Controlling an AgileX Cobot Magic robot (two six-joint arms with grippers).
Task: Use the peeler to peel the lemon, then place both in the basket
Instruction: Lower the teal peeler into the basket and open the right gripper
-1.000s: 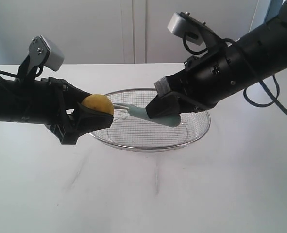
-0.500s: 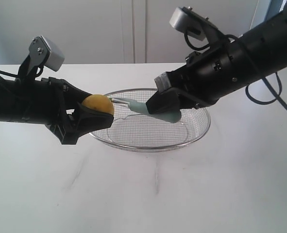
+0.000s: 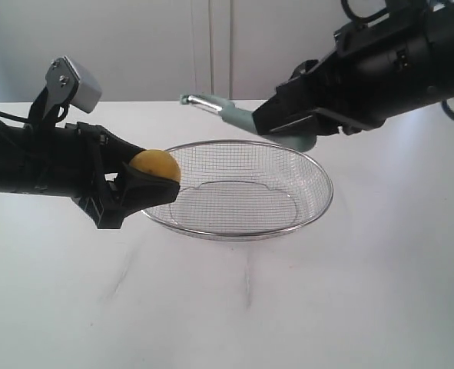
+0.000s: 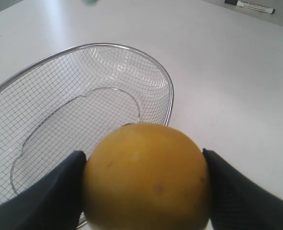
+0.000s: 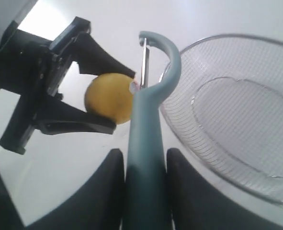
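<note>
Currently the left fingers (image 3: pixel 146 192) clamp the lemon (image 3: pixel 155 164) from both sides, spread just as wide as the fruit, holding it off the desk (image 3: pixel 250 307) right at the basket (image 3: pixel 303 207) rim. The right fingers (image 5: pixel 194 196) pinch the peeler (image 3: pixel 234 114) by its teal handle with a narrow gap. The blade head sticks out past the fingertips toward the lemon but does not touch it. The basket sits lower, between the two sets of fingers, with nothing in it.
</note>
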